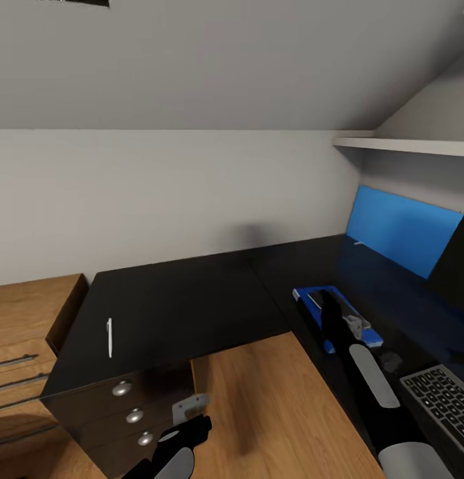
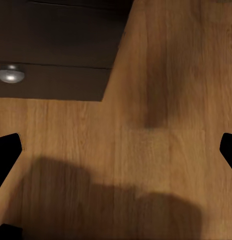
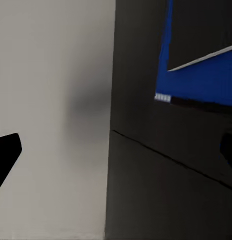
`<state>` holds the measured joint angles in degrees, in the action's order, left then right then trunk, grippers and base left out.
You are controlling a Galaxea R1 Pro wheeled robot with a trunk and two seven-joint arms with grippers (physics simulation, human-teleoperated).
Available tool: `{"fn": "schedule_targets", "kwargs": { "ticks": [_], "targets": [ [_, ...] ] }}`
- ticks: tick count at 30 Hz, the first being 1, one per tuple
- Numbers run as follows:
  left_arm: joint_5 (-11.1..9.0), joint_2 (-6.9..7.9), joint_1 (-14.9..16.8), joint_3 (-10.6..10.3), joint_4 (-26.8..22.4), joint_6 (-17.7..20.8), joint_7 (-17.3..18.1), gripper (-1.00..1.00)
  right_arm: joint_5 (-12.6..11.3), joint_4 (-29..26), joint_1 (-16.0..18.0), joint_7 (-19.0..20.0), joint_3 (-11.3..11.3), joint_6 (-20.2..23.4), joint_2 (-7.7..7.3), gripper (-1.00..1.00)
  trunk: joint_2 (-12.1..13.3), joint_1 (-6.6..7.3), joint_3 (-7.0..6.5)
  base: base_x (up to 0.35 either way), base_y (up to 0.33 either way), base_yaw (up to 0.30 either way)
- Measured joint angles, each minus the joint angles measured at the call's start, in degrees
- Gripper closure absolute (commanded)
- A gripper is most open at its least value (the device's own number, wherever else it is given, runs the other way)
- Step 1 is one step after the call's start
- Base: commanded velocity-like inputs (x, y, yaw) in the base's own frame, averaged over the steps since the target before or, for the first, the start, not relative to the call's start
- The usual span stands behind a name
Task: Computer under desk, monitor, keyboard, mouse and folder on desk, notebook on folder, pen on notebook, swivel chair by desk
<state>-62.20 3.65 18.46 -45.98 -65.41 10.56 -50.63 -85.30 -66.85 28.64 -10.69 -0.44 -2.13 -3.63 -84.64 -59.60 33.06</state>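
Note:
The blue folder (image 1: 303, 295) lies on the black desk (image 1: 185, 306), and the grey notebook (image 1: 315, 301) rests on it. My right gripper (image 1: 327, 301) hovers over them. In the right wrist view the right gripper (image 3: 116, 152) is open and empty, with the folder (image 3: 195, 85), its white label and the notebook (image 3: 200, 35) ahead of it. The white pen (image 1: 110, 336) lies alone on the desk's left part. The keyboard (image 1: 443, 399) and the mouse (image 1: 390, 361) sit at the right, below the monitor's (image 1: 456, 266) dark edge. My left gripper (image 1: 192, 426) hangs open over the floor.
The three-knob drawer unit (image 1: 135, 416) stands under the desk's left end, and one knob (image 2: 10, 74) shows near the left gripper (image 2: 116, 150). A wooden drawer chest (image 1: 25, 332) is at the left. The blue rear panel (image 1: 398, 233) and a white shelf (image 1: 405, 143) are at the right.

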Motion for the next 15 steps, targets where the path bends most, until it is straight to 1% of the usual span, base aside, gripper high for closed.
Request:
{"fn": "schedule_targets", "kwargs": {
  "ticks": [2, 3, 4, 6, 8, 9, 10, 11, 12, 13, 15],
  "targets": [
    [0.00, 0.00, 0.00, 0.00, 0.00, 0.00, 0.00, -1.00, 1.04, 0.09, 0.00, -0.06, 1.02, -0.05, 0.43, -1.00, 0.00, 0.00, 0.00, 0.000, 0.000, 0.276],
    [0.00, 0.00, 0.00, 0.00, 0.00, 0.00, 0.00, -1.00, 1.36, 0.10, 0.00, -0.07, 1.19, -0.06, 0.58, -1.00, 0.00, 0.00, 0.00, 0.000, 0.000, 0.276],
    [0.02, 0.00, 0.00, 0.00, 0.00, 0.00, 0.00, -1.00, 2.16, 0.14, 0.00, -0.08, 1.46, -0.08, 0.91, -1.00, 0.00, 0.00, 0.00, 0.000, 0.000, 0.277],
    [0.06, 0.00, 0.00, 0.00, 0.00, 0.00, 0.00, -1.00, 4.97, 0.22, 0.00, -0.13, 1.79, -0.23, 1.90, -1.00, 0.00, 0.00, 0.00, 0.000, 0.000, 0.277],
    [0.10, 0.00, 0.00, 0.00, 0.00, -0.02, 0.00, -1.00, 6.52, 0.29, 0.00, -0.14, 1.85, -0.27, 2.48, -1.00, 0.00, 0.00, 0.00, 0.000, 0.000, 0.277],
    [0.14, 0.00, 0.00, 0.00, -0.01, -0.14, 0.00, -1.00, 9.74, 0.36, -0.01, -0.18, 1.99, -0.30, 3.68, -1.00, 0.00, 0.00, 0.00, 0.000, 0.000, 0.277],
    [0.16, 0.00, 0.00, 0.00, -0.04, -0.19, -0.03, -1.00, 11.47, 0.41, 0.00, -0.18, 2.00, -0.31, 4.34, -1.00, 0.00, 0.00, 0.00, 0.000, 0.000, 0.277],
    [0.16, 0.00, 0.00, 0.00, -0.05, -0.21, -0.04, -1.00, 12.25, 0.46, 0.00, -0.20, 2.00, -0.32, 4.63, -1.00, 0.00, 0.00, 0.00, 0.000, 0.000, 0.277],
    [0.17, 0.00, 0.00, 0.00, -0.03, -0.23, -0.06, -1.00, 13.58, 0.70, 0.00, -0.23, 2.01, -0.34, 5.13, -1.00, 0.00, 0.00, 0.00, 0.000, 0.000, 0.277],
    [0.17, 0.00, 0.00, 0.00, -0.03, -0.24, -0.07, -1.00, 14.18, 0.89, 0.00, -0.24, 2.01, -0.35, 5.33, -1.00, 0.00, 0.00, 0.00, 0.000, 0.000, 0.277],
    [0.21, 0.00, 0.00, 0.00, -0.01, -0.26, -0.06, -1.00, 16.03, 2.32, 0.03, -0.26, 2.05, -0.39, 6.00, -1.00, 0.00, 0.00, 0.00, 0.000, 0.000, 0.277]
  ]
}}
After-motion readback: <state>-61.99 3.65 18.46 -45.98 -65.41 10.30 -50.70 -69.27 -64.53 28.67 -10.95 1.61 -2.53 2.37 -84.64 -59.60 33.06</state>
